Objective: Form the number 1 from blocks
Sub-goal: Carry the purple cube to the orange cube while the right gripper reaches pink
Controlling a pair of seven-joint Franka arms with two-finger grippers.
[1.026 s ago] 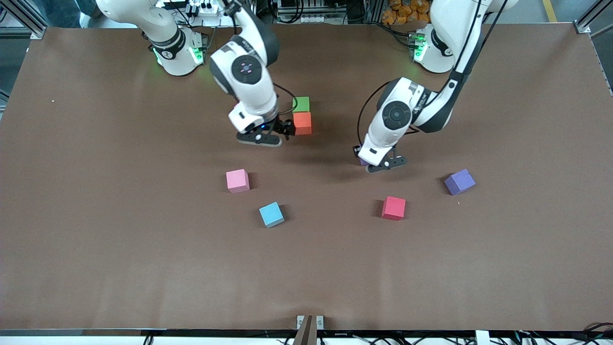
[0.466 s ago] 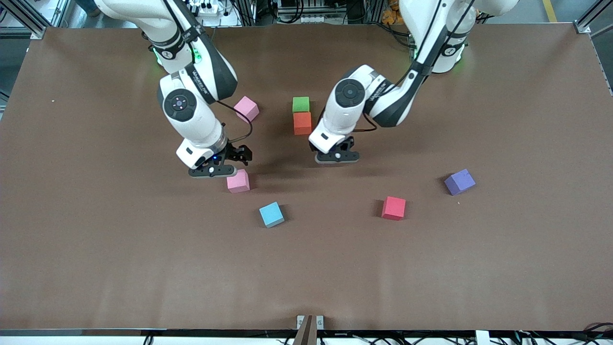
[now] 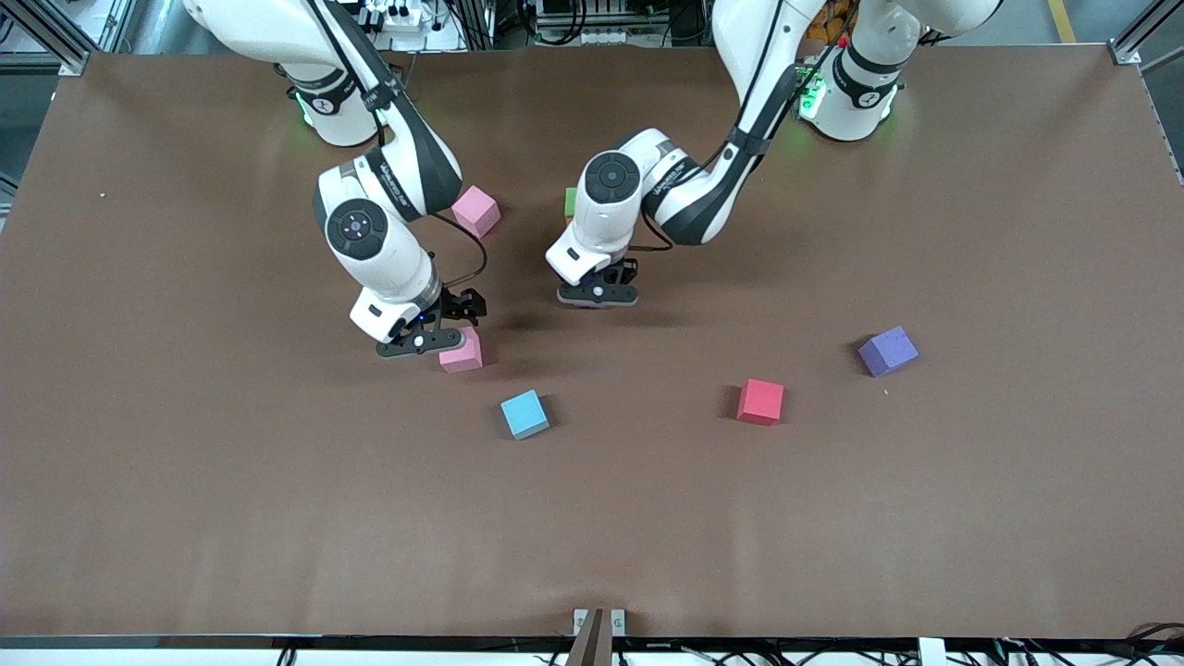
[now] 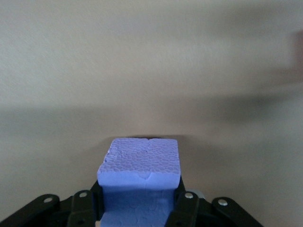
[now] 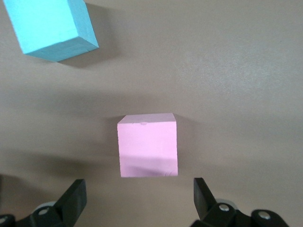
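Observation:
My left gripper (image 3: 598, 294) is shut on a purple block (image 4: 139, 177) and hangs low over bare table. A green block (image 3: 569, 200) peeks out beside the left arm. My right gripper (image 3: 421, 342) stands open just over a pink block (image 3: 462, 352). In the right wrist view that pink block (image 5: 147, 144) lies just ahead of the spread fingers (image 5: 73, 198), untouched, with the light blue block (image 5: 49, 26) farther off. Loose on the table are a second pink block (image 3: 476, 210), the light blue block (image 3: 524, 413), a red block (image 3: 760, 401) and a second purple block (image 3: 888, 351).
The brown table (image 3: 185, 509) is bare along its whole near third and at both ends. The two arms stand close together near the middle, with the second pink block between them.
The left gripper carried its purple block toward the right arm's end, up to the green block. The right gripper moved from the table's middle to the pink block nearer the camera.

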